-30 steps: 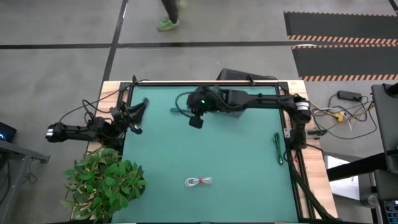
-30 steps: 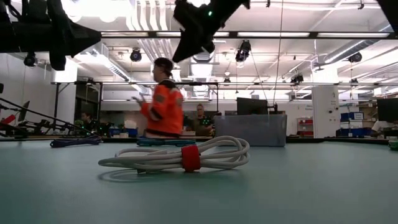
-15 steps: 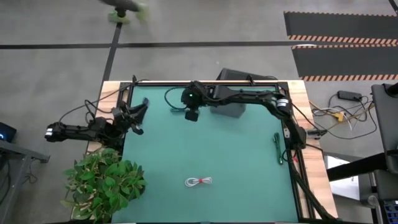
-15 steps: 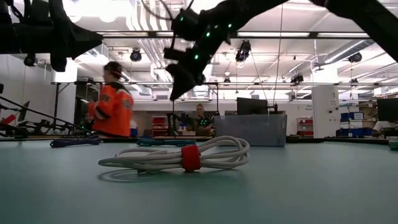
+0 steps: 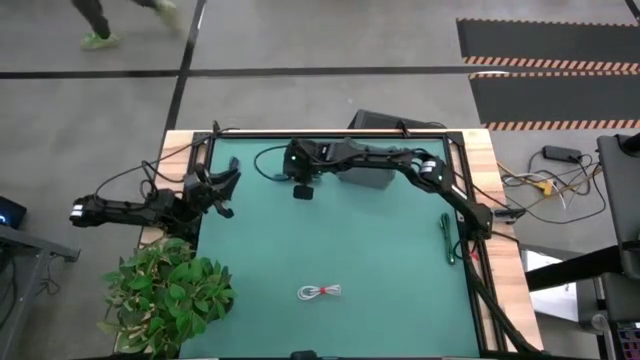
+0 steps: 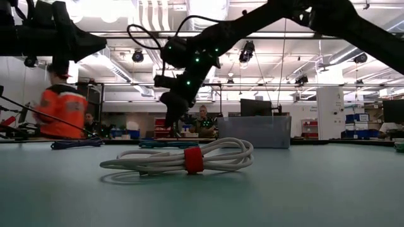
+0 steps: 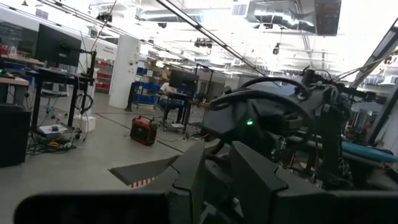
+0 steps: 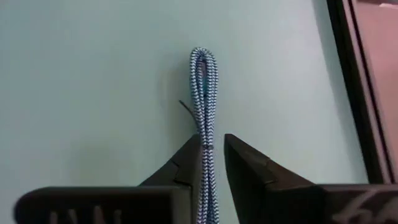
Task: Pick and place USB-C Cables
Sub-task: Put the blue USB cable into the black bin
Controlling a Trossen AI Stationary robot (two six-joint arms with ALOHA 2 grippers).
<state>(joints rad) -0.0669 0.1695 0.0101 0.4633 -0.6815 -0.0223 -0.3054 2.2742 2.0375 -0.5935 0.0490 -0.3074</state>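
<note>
Right, starting at the near end of the green mat (image 5: 400, 300): the white cable with the red band (image 5: 320, 291) lies coiled on its own near the middle, with neither arm close to it. A bit farther back, the green cable (image 5: 446, 238) is stretched along the right edge, running near-to-far, also unattended.

Over on the left edge, the left gripper (image 5: 215, 190) waits, close by and above the dark blue cable at the far-left corner.

Now the action, at the far side, left of centre: the right arm reaches across from the right, and the right gripper (image 5: 303, 186) hangs low over the mat. Its wrist camera tells the story. The blue braided cable (image 8: 204, 93) lies flat on the mat, doubled into a slim loop, and its long axis runs straight out ahead in line with the fingers (image 8: 249, 168), the loop end past the tips. The jaws are only narrowly parted, lined up over the strand but still above it, not yet around it.

The line-up looks sound: a squeeze would cross the cable's narrow width.

Beyond, the grey bin (image 6: 255, 133) sits at the far edge, just right of that gripper.
</note>
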